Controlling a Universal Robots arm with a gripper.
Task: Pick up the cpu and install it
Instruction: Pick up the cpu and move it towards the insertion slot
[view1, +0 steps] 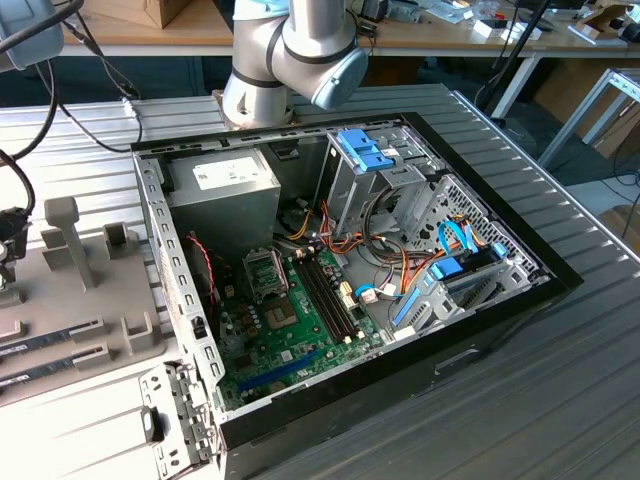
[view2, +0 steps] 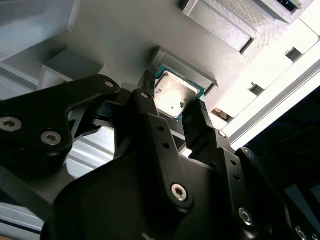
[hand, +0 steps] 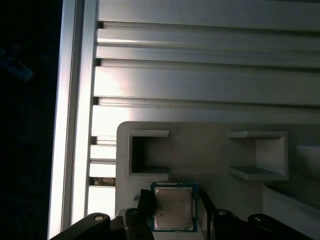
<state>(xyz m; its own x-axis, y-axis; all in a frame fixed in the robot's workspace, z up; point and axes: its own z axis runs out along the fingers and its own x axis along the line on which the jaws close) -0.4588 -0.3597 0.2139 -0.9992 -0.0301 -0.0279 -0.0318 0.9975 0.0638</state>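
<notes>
The cpu (hand: 173, 209) lies in its grey holder tray (hand: 200, 145), right between the jaws of the gripper (view2: 173, 97), one at each edge. Whether they grip it, I can't tell. Lifting and installing both look undone.

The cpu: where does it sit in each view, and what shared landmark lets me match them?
Exterior view: hidden or too small to tell; look at the grey holder at the exterior view's left, beside the computer case.
First wrist view: the cpu lies flat on what looks like that holder.
Second wrist view: the cpu rests on a raised grey seat.
Shared landmark: the grey holder on the ribbed table.
</notes>
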